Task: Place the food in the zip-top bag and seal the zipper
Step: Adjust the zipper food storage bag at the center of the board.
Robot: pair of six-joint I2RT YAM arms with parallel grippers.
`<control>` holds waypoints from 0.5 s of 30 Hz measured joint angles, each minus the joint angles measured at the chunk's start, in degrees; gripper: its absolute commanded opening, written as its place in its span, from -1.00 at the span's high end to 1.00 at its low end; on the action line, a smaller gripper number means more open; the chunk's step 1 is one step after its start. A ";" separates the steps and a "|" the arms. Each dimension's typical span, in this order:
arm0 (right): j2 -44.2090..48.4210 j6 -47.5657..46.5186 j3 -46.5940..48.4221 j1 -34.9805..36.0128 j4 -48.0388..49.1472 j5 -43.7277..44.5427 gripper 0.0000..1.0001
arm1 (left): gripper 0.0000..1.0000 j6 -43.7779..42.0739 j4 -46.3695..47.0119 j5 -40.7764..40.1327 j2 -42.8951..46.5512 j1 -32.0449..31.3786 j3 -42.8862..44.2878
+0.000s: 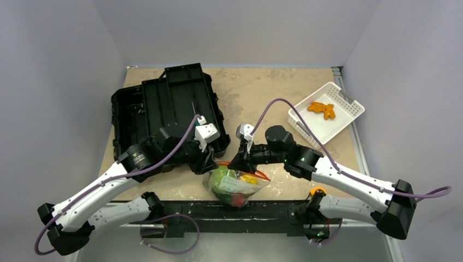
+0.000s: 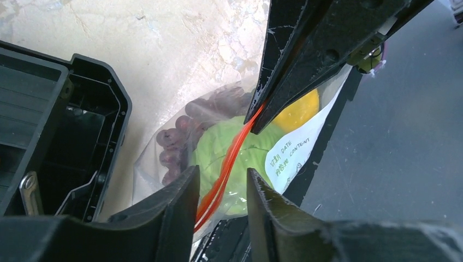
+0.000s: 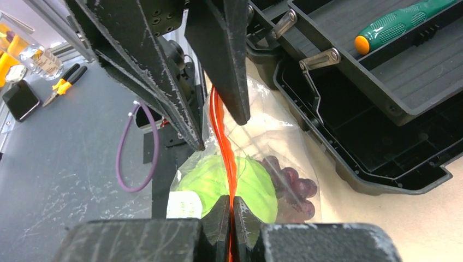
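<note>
The zip-top bag (image 1: 235,185) lies at the table's near edge between both arms. It holds the pale green cabbage (image 2: 248,155), purple grapes (image 2: 174,144) and yellow lemon (image 2: 297,112); a pink-red fruit (image 1: 237,201) shows at its near end. The zipper (image 3: 224,142) is lifted and stretched between the grippers. My right gripper (image 3: 231,199) is shut on the zipper. My left gripper (image 2: 223,172) is open, and the zipper (image 2: 229,158) runs between its jaws close to the left finger. In the top view the left gripper (image 1: 210,164) and right gripper (image 1: 236,162) sit close together above the bag.
An open black toolbox (image 1: 164,109) stands at the back left, right beside the left gripper, with a green-handled screwdriver (image 3: 404,22) in its tray. A white slotted basket (image 1: 326,112) holding an orange item stands at the back right. A black rail (image 1: 180,210) runs along the near edge.
</note>
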State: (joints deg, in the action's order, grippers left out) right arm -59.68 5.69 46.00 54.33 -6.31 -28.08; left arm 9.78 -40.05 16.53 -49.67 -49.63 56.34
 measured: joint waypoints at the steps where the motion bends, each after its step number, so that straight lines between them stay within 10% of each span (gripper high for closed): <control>1: -0.15 -0.15 0.24 0.00 -0.26 0.11 0.88 | 0.51 0.02 -0.04 0.04 -0.04 0.00 0.00; 8: -0.74 -1.14 3.78 0.68 -3.52 3.21 0.51 | 1.00 0.09 -0.46 0.17 -1.31 0.00 0.00; 15: -2.21 -3.43 8.33 7.21 -6.93 12.17 -0.17 | 1.00 0.09 -0.42 -0.48 -1.75 0.00 0.00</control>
State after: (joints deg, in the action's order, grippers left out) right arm -61.89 2.26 54.33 61.54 -13.23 -15.90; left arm 9.87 -40.47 16.05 -51.42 -49.63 56.34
